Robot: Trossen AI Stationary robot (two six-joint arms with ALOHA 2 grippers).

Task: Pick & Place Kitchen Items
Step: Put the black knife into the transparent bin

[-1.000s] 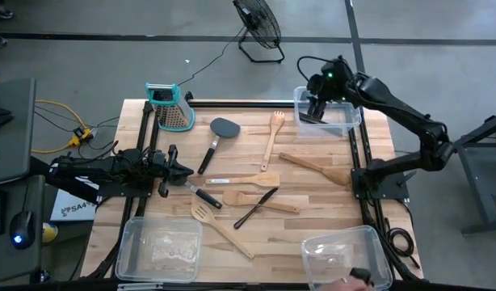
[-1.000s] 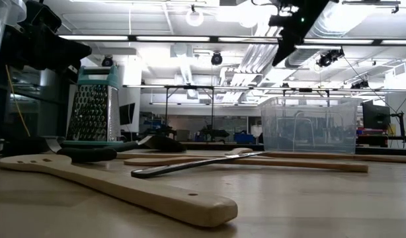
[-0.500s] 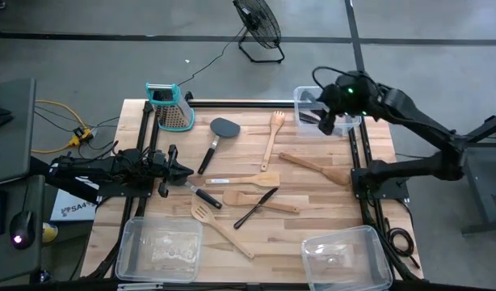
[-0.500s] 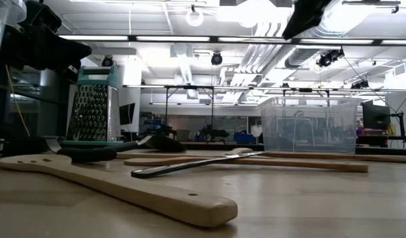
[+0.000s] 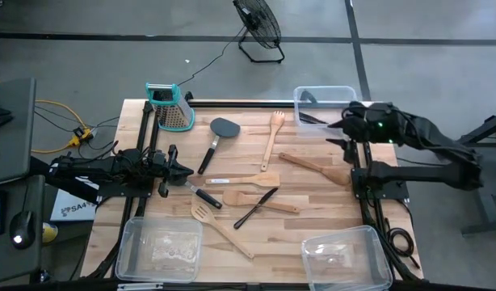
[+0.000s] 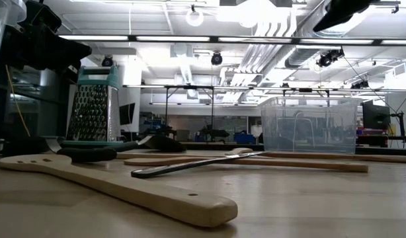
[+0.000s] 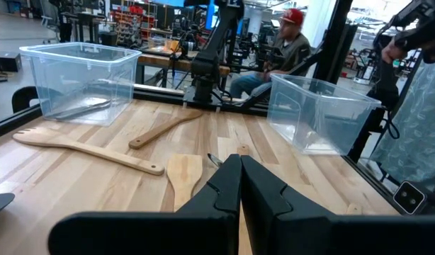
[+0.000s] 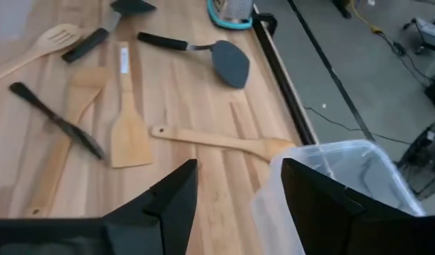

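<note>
Pale wooden and black kitchen items lie flat across the table's middle: a black turner [image 5: 221, 129], a wooden forked spoon [image 5: 271, 137], wooden spatulas [image 5: 315, 168] [image 5: 246, 179], a slotted wooden turner [image 5: 220, 229] and a thin black tool [image 5: 256, 207]. A dark utensil [image 5: 311, 119] lies in the far right clear bin [image 5: 325, 90]. My right gripper [image 5: 341, 129] [image 8: 235, 202] hangs open and empty just near-right of that bin, by the table's right edge. My left gripper [image 5: 186, 170] [image 7: 240, 180] rests shut and level at the table's left side.
A metal grater with a teal top [image 5: 172, 109] stands at the far left. Two clear bins sit at the near edge, one on the left [image 5: 157, 247] and one on the right [image 5: 346, 259]. A person [image 7: 285, 46] sits beyond the table's right side.
My right gripper has drawn back from above the far right bin toward the table's right edge and somewhat toward the near edge, and it has tipped less steeply down. The dark utensil stays in the bin. A hand by the near right bin has gone from view.
</note>
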